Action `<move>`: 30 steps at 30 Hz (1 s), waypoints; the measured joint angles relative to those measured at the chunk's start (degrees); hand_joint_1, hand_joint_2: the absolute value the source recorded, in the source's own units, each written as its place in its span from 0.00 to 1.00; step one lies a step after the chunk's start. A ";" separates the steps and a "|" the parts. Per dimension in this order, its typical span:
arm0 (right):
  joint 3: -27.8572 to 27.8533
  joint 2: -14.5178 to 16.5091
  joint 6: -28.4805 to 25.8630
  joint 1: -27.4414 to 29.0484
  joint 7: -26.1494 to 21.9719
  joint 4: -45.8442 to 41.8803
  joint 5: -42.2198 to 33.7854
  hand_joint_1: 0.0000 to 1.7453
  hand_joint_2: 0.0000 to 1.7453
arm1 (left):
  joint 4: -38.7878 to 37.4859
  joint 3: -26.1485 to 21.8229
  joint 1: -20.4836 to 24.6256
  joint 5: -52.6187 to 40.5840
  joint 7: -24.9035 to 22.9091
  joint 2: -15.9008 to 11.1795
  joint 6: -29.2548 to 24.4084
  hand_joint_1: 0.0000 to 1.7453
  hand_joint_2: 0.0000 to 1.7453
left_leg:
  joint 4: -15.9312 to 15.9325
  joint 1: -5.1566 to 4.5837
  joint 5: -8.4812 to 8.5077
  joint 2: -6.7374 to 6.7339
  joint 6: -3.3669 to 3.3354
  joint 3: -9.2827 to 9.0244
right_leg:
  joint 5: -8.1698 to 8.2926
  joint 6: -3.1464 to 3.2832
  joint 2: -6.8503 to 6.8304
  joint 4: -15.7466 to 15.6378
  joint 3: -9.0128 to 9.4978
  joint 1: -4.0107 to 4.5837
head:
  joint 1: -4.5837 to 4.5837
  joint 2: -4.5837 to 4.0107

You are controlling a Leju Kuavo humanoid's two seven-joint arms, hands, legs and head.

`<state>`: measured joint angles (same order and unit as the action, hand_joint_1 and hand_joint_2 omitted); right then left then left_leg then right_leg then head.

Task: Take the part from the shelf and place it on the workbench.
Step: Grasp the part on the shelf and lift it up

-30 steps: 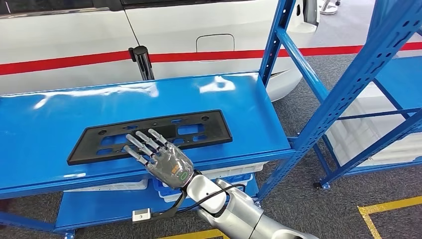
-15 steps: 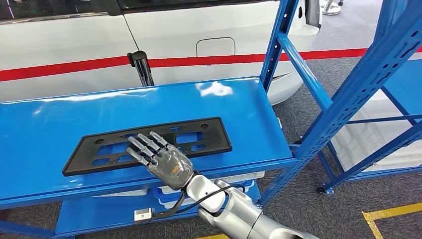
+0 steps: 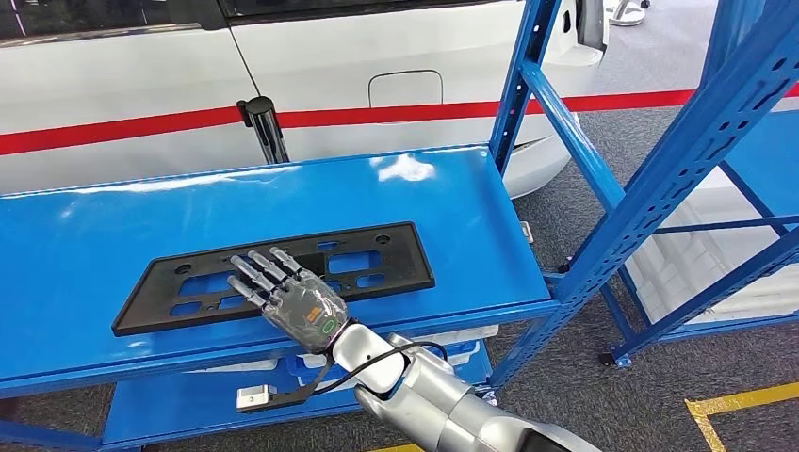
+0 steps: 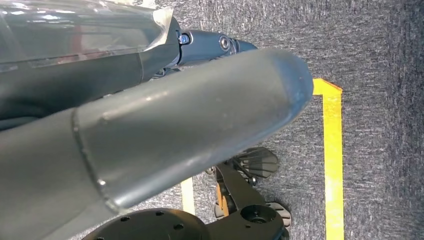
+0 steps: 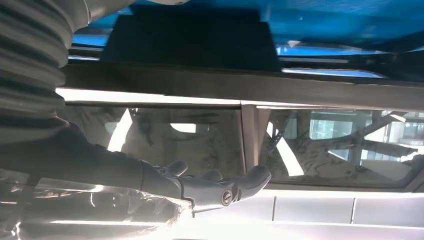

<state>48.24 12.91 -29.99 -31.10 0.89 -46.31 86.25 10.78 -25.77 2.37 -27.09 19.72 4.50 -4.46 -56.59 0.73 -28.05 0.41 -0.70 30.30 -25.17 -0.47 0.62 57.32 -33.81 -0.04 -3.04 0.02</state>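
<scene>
The part is a flat black rectangular plate (image 3: 377, 259) with cut-out slots, lying on the blue shelf board (image 3: 443, 193). My right hand (image 3: 287, 297) reaches in from below, fingers straight and spread, lying over the plate's near edge left of its middle. It grips nothing. In the right wrist view the same hand (image 5: 210, 187) shows flat with its fingers stretched out, the shelf's blue top, seen upside down, above it. My left hand (image 4: 175, 120) hangs by the floor with its thumb and a dark finger stretched out and nothing in it.
A white car behind a red barrier belt stands right behind the shelf. Blue uprights and braces (image 3: 660, 179) frame the shelf's right end. White bins (image 3: 452, 337) sit on the lower level. A black post (image 3: 264, 127) rises behind the board.
My right hand has slid a little to the left along the plate's near edge, fingers still spread. The head view has shifted slightly as well.
</scene>
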 joint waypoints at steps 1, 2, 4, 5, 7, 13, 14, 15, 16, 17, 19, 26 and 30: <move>0.00 0.43 -0.04 -0.30 0.13 0.69 -0.07 0.00 1.00 | 0.00 0.00 0.01 -0.08 -0.04 0.00 -0.02 0.00 0.00 | 0.00 -0.03 0.00 0.00 0.00 -0.02 | 0.00 0.00 0.00 0.00 0.01 -0.02 | 0.00 0.00; 0.00 0.87 -0.17 -0.64 0.33 1.48 -0.17 0.00 1.00 | 0.00 0.00 0.01 -0.19 -0.10 0.00 -0.07 0.00 0.00 | 0.00 -0.06 0.00 0.00 0.00 -0.03 | 0.00 0.00 0.00 0.00 0.03 -0.05 | 0.00 0.00; 0.01 1.76 -0.74 -1.38 0.95 3.35 -0.52 0.00 1.00 | 0.00 0.00 0.01 -0.41 -0.27 0.01 -0.20 0.00 0.00 | -0.01 -0.12 0.00 0.00 0.00 -0.05 | 0.00 0.00 0.00 0.00 0.04 -0.11 | 0.00 0.00; 0.01 2.17 -1.08 -1.75 1.29 4.34 -0.73 0.00 1.00 | 0.00 0.00 0.01 -0.49 -0.36 0.02 -0.28 0.00 0.00 | -0.01 -0.14 0.00 0.00 -0.01 -0.05 | 0.00 0.00 0.00 0.00 0.04 -0.14 | 0.00 0.00; -0.04 2.88 -1.56 -2.41 1.88 6.15 -1.13 0.00 1.00 | 0.00 0.00 0.01 -0.59 -0.50 0.04 -0.42 0.00 0.00 | -0.02 -0.16 0.01 0.01 -0.01 -0.06 | 0.01 -0.01 -0.01 0.00 0.05 -0.15 | 0.00 0.00; -0.30 4.23 -1.68 -4.04 3.35 9.88 -1.35 0.00 1.00 | 0.00 -0.01 0.01 -0.84 -0.73 0.12 -0.74 0.00 0.00 | -0.03 -0.17 0.00 0.00 -0.01 -0.07 | 0.00 -0.01 0.00 -0.01 0.05 -0.19 | 0.00 0.00; -0.40 4.43 -1.52 -4.31 3.74 10.48 -1.33 0.00 1.00 | 0.00 -0.01 0.02 -0.90 -0.73 0.14 -0.75 0.00 0.00 | -0.03 -0.17 0.00 0.00 -0.01 -0.07 | 0.00 -0.01 0.00 -0.01 0.05 -0.19 | 0.00 0.00; -0.55 4.64 -1.33 -4.59 4.13 11.14 -1.33 0.00 1.00 | 0.00 -0.01 0.02 -0.94 -0.73 0.16 -0.78 0.00 0.00 | -0.03 -0.17 -0.01 0.00 -0.01 -0.07 | 0.00 -0.01 0.00 -0.01 0.05 -0.19 | 0.00 0.00; -0.72 4.83 -1.17 -4.89 4.44 11.77 -1.33 0.00 1.00 | 0.00 -0.01 0.03 -0.96 -0.73 0.19 -0.81 0.00 0.00 | -0.03 -0.17 -0.01 0.00 0.00 -0.08 | 0.00 -0.01 0.00 -0.01 0.05 -0.19 | 0.00 0.00; -0.89 5.03 -1.03 -5.17 4.69 12.35 -1.33 0.00 1.00 | 0.00 -0.01 0.03 -0.98 -0.73 0.21 -0.83 0.00 0.00 | -0.03 -0.17 -0.01 0.00 0.00 -0.08 | 0.00 -0.01 0.00 -0.02 0.06 -0.19 | 0.00 0.00; -1.12 5.27 -0.94 -5.56 4.93 13.18 -1.29 0.01 1.00 | 0.00 -0.02 0.04 -1.02 -0.73 0.25 -0.85 0.00 0.00 | -0.03 -0.17 -0.02 0.00 0.01 -0.10 | 0.00 -0.01 0.00 -0.02 0.07 -0.19 | 0.00 0.00; -1.70 5.92 4.28 -7.51 12.05 16.23 2.01 0.93 1.00 | 0.00 -0.05 0.07 -1.06 -0.71 0.52 -0.86 0.00 0.00 | -0.03 -0.17 -0.02 0.00 0.01 -0.21 | 0.01 -0.01 -0.01 -0.02 0.18 -0.18 | 0.00 0.00; -2.22 6.24 7.76 -8.37 14.39 17.67 2.48 1.00 1.00 | 0.00 -0.10 0.10 -1.05 -0.67 0.70 -0.90 0.00 0.00 | -0.03 -0.17 -0.02 0.00 0.01 -0.30 | 0.01 -0.01 -0.01 -0.02 0.27 -0.18 | 0.00 0.00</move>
<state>46.02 19.16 -22.23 -39.47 15.28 -28.64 88.73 10.78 -25.87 2.47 -28.14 19.05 5.20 -5.35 -56.61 0.55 -28.07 0.41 -0.69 30.00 -25.17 -0.47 0.61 57.30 -33.54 -0.22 -3.04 0.02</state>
